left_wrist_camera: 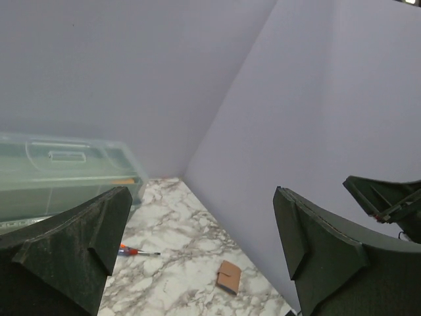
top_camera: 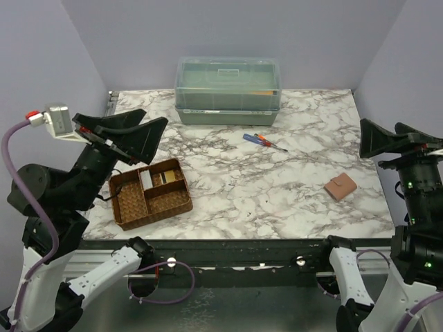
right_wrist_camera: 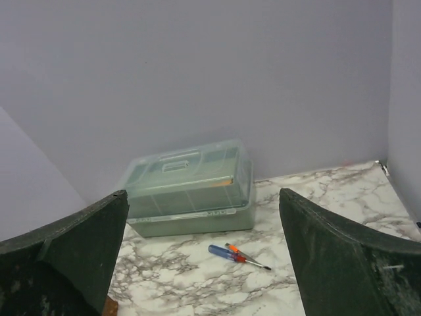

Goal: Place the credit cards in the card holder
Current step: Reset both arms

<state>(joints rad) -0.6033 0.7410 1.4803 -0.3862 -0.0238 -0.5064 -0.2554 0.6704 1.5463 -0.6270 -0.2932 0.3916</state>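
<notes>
No legible text or labels anywhere.

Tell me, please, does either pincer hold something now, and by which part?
Nothing is held. The left pincer and the right pincer both stand open and empty. The card holder lies untouched on the table.

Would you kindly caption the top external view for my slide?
Left pincer and right pincer open; cards in woven tray, card holder closed on table.

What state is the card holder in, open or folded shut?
Folded shut: the card holder lies flat as one closed piece, no inner slots showing.
</notes>
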